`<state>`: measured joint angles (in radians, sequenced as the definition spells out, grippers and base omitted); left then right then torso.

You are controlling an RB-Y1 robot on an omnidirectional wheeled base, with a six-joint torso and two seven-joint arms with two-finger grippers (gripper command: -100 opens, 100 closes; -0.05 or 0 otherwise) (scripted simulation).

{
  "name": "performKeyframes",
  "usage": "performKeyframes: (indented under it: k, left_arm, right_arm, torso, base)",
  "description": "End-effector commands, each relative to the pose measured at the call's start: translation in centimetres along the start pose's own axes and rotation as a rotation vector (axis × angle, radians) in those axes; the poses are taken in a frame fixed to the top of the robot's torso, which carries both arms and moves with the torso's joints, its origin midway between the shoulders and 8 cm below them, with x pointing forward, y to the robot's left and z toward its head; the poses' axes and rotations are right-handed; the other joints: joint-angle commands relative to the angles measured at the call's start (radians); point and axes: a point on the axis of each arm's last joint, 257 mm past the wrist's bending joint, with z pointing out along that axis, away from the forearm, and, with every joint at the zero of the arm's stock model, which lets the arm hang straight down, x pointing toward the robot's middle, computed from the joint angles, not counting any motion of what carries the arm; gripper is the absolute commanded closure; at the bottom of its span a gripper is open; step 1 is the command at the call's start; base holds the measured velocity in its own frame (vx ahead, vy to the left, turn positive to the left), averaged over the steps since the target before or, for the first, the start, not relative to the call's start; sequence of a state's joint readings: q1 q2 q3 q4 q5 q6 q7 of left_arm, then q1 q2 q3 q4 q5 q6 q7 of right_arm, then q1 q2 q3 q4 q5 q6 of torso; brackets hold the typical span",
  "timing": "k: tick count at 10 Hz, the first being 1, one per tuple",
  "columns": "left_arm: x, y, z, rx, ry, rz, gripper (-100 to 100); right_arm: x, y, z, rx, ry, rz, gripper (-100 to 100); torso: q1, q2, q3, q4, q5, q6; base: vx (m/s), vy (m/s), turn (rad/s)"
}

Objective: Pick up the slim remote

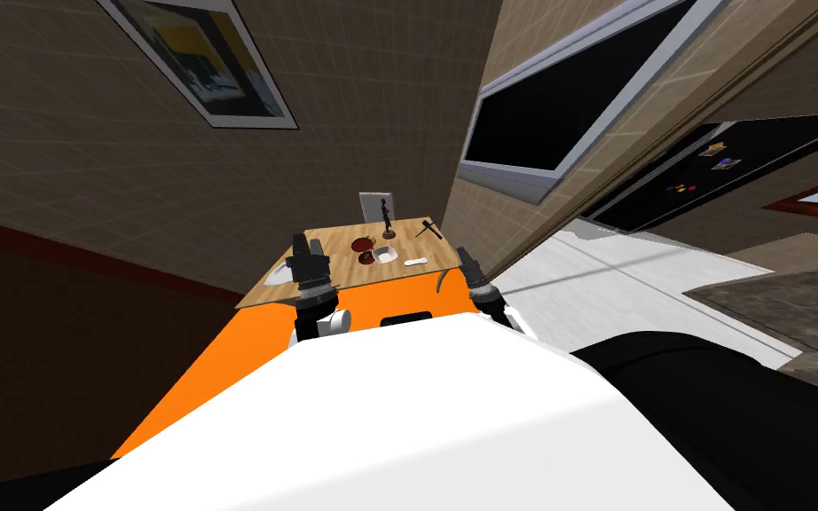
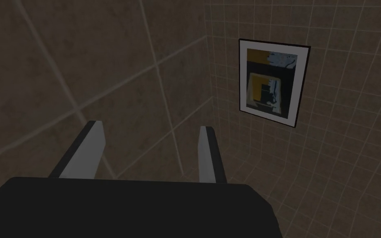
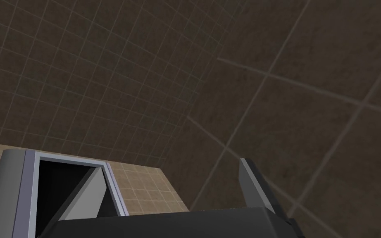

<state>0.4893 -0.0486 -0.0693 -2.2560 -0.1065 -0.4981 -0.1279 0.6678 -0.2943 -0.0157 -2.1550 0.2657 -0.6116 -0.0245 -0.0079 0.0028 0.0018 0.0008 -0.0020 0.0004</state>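
**Spotter:** Talk me across from the left. What are your claws doing?

**Operator:** My left claw [image 2: 150, 128] is raised at the left end of the light brown wooden tabletop [image 1: 354, 278], which sits on a bright orange cabinet [image 1: 221, 381]. Its blades are spread with nothing between them. Further along the tabletop I see two dark red round plates [image 1: 361, 243], then a small white squarish bowl [image 1: 385, 255].

**Spotter:** And the remote?

**Operator:** I take it to be the slim white bar-shaped remote [image 1: 415, 262]. It lies flat on the wood just right of that bowl, towards the tabletop's right end. My right claw [image 3: 171, 167] is up beside that right end, also spread and empty. It is the nearer of the two, though not touching the remote.

**Spotter:** How do you expect it to handle?

**Operator:** I'd judge it light and rigid, with a smooth shell that could slip. It sits very low, so there is little side for the blades to catch. I'd come straight down and pinch across its narrow width at mid-length, one blade on each long edge, so it doesn't swing.
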Motion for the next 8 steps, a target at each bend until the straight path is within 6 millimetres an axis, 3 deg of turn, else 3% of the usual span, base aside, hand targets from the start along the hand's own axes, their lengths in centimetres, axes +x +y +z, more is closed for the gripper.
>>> performKeyframes:
  k: [1,2,3,6,7,8]
  left_arm:
    - [0.0,0.0,0.0,0.0,0.0,0.0,0]
    - [0.0,0.0,0.0,0.0,0.0,0.0,0]
    - [0.0,0.0,0.0,0.0,0.0,0.0,0]
    - [0.0,0.0,0.0,0.0,0.0,0.0,0]
    - [0.0,0.0,0.0,0.0,0.0,0.0,0]
    - [0.0,0.0,0.0,0.0,0.0,0.0,0]
  right_arm:
    - [1.6,-1.5,-1.4,0.029,0.068,-0.041,-100]
    - [2.8,-2.8,-2.9,0.057,0.13,-0.075,-100]
    - [2.8,-2.8,-2.9,0.057,0.13,-0.075,-100]
    - [6.1,-6.5,-8.2,0.137,0.321,-0.171,-100]
    - [6.3,-7.2,-8.8,0.151,0.339,-0.174,-100]
    - [7.2,-8.8,-11.2,0.186,0.416,-0.206,-100]
  torso:
    - [0.0,0.0,0.0,0.0,0.0,0.0]
    - [0.002,-0.001,-0.001,0.0,0.0,-0.001]
    - [0.002,0.0,0.0,0.0,0.001,-0.001]
    - [0.001,-0.001,0.0,0.0,0.001,-0.001]
    - [0.001,-0.001,0.0,0.0,0.0,-0.001]
    - [0.002,-0.002,-0.001,0.0,0.001,0.0]
  base:
    - [-0.047,-0.06,0.199]
    - [-0.068,-0.063,0.328]
    - [-0.058,-0.048,0.157]
    - [-0.062,-0.065,0.375]
    - [-0.052,-0.053,0.153]
    - [-0.032,-0.03,0.266]
